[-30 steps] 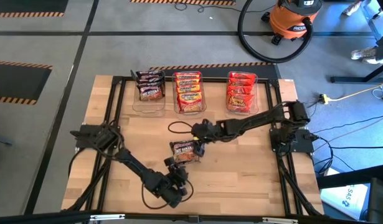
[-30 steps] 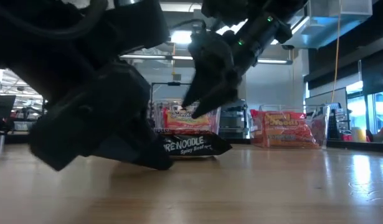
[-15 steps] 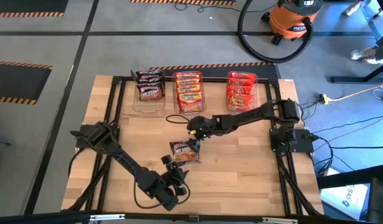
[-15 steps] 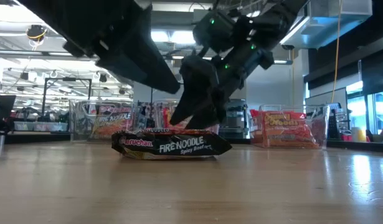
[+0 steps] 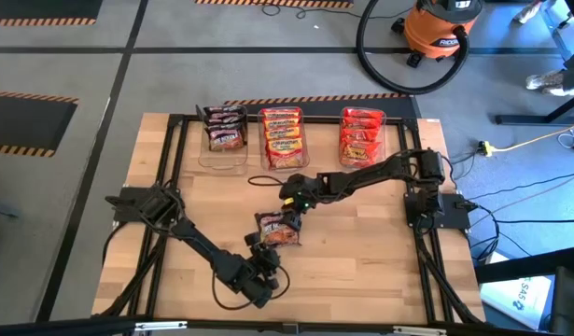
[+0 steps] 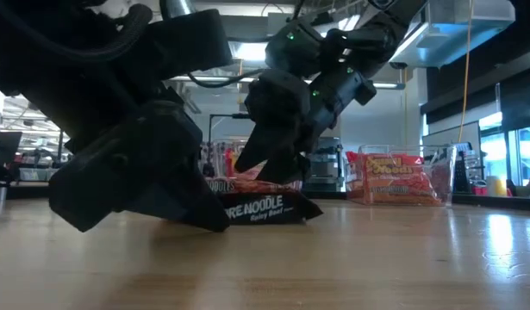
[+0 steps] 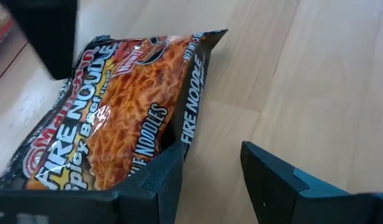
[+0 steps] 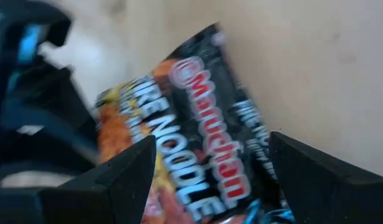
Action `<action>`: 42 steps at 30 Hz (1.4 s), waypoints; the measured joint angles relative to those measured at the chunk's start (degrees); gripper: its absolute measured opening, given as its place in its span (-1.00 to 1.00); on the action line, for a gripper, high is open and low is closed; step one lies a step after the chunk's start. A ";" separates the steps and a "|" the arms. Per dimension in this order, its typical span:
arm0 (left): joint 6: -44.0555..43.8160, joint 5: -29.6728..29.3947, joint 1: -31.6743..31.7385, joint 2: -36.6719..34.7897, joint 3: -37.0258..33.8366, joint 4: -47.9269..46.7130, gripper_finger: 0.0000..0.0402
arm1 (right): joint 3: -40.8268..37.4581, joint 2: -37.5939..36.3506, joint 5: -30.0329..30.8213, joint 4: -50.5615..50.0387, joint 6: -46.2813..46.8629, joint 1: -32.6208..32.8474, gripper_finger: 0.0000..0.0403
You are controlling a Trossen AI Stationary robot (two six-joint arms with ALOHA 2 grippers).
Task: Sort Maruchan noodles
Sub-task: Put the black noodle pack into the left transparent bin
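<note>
High view: both hands are converging on one Fire Noodle packet (image 5: 278, 228) lying loose mid-tabletop (image 5: 361, 252), clear of the three tubs at the far edge.

Right hand (image 5: 293, 203) is hanging just over the packet's far end, fingers spread wide and straddling it in the right wrist view, nothing held. Left hand (image 5: 259, 262) is sitting low at the near end, fingers parted, one finger (image 7: 160, 180) touching the packet edge, also holding nothing. Risks, as I'm reading it: two hands are crowding one flat packet, so a collision is likely if both are closing in. Glossy film lying flat on wood is giving fingertips little to bite, so a pinch may just skid it away. Left finger nudging the edge could rotate it out from under the right hand. Dark-packet tub (image 5: 224, 140) looks like the matching bin; misdrop risk is there too.
</note>
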 joint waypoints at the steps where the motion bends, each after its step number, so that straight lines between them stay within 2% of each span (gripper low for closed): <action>1: 0.00 0.04 0.00 0.00 0.00 0.00 -0.22 | 0.00 0.00 -1.77 -0.07 0.01 0.00 0.45; 4: 0.02 -0.42 -0.22 0.00 0.00 -0.07 -0.22 | 0.00 0.00 -2.77 -0.07 0.37 0.00 0.45; 9: 0.02 -0.78 -0.33 0.09 0.00 -0.04 -0.22 | 0.04 0.65 2.41 -0.07 1.88 -0.02 0.45; 13: 0.02 -0.81 -0.37 0.09 0.00 0.17 -0.22 | 0.07 2.51 0.86 0.39 3.06 -0.19 0.45; 16: 0.04 -0.81 -0.44 0.09 0.00 0.28 -0.22 | 0.22 3.55 -2.43 1.60 4.29 -0.33 0.45; 22: 0.04 -0.57 -0.59 0.09 0.02 0.48 -0.22 | 0.04 4.10 -15.39 3.43 7.34 0.02 0.45; 29: 0.04 -0.42 -0.59 0.07 0.02 0.46 -0.22 | -0.04 4.20 -18.91 3.67 9.95 1.29 0.45; 33: 0.08 -0.59 -0.57 0.07 0.02 0.44 -0.22 | -0.06 4.22 -22.80 8.91 12.10 3.37 0.45; 42: 1.44 -0.81 -0.46 0.07 0.02 0.44 -0.22 | -0.04 4.22 -18.44 10.53 10.82 5.83 0.41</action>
